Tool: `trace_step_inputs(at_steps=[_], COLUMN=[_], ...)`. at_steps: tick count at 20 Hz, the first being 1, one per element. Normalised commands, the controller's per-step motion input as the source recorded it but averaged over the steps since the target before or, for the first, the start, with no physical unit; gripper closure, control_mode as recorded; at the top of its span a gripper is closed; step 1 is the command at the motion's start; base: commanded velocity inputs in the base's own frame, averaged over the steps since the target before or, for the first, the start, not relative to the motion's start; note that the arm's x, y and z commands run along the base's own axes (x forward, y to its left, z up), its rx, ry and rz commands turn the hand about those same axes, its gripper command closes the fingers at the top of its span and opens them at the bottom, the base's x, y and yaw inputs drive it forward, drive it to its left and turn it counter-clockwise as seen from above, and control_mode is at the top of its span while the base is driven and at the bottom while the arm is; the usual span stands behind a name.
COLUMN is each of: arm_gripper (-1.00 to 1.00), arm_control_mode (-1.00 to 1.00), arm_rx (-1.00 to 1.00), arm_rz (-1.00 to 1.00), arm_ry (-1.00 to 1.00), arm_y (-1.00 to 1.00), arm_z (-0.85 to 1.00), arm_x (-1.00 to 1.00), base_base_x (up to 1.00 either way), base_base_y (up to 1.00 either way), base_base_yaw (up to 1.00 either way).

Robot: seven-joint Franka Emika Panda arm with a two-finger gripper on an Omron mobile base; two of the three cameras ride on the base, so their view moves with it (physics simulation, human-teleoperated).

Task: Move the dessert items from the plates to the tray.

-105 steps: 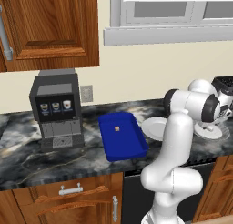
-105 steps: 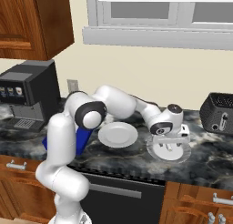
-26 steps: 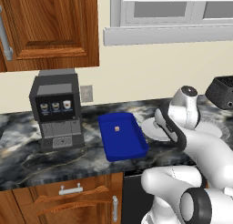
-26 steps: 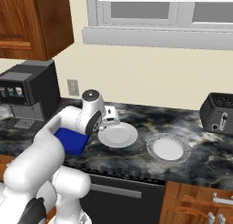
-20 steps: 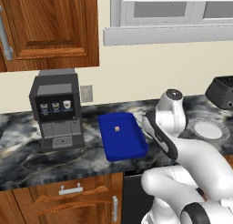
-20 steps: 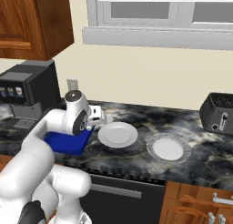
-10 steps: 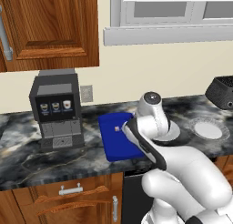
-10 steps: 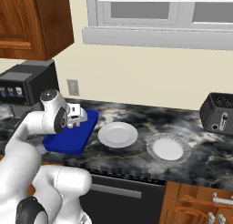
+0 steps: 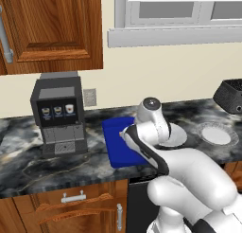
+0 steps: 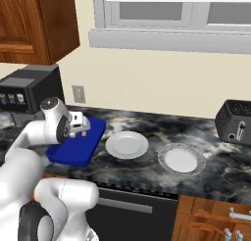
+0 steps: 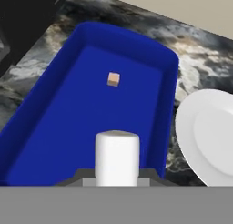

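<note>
Over the last second I've swung the arm left from the plates, and the two-finger gripper [image 10: 78, 129] now hangs above the deep-blue rectangular tray with low raised walls [image 11: 54, 127]. It is clamped on the white short oblong stick [image 11: 117, 157], which stands up between the finger tips in the hand view. The tan brownish cube-like bit [image 11: 113, 79] already lies on the tray floor, toward its far end, well apart from the stick. The plain white round plate [image 10: 127, 144] and the pale grey round plate with a raised rim [image 10: 181, 159] both look bare, so I judge only the release remains.

The stick sits over the near part of the tray, with blue floor on both sides and ahead of it. The tray's right wall is the closer edge, and the white plate lies just beside it, so I'd keep the drop away from that side. On the left, the black and grey coffee machine [image 9: 57, 112] stands near the tray; I'd lift straight up after letting go rather than swing toward it
</note>
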Motion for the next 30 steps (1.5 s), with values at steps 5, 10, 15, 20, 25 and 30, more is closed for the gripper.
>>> trace_step_inputs(at_steps=[5,10,15,20,25,30], arm_gripper=[1.0,1.0,1.0,1.0,1.0,1.0], arm_control_mode=[-1.0,-1.0,-1.0,-1.0,-1.0,-1.0], arm_rx=[0.0,0.0,0.0,0.0,0.0,0.02], arm_rz=[0.0,0.0,0.0,0.0,0.0,0.0], arm_ry=[0.11,0.3,0.25,0.01,-0.03,-0.04], arm_y=[0.0,0.01,0.02,0.03,0.11,0.0], arm_z=[-0.09,0.0,-0.04,-0.32,-0.42,-0.46], arm_x=[0.15,0.13,0.1,0.01,0.0,0.0], base_base_x=[0.0,0.0,0.0,0.0,0.0,0.0], base_base_y=[0.0,0.0,0.0,0.0,0.0,0.0], base_base_yaw=[0.0,0.0,0.0,0.0,0.0,0.0])
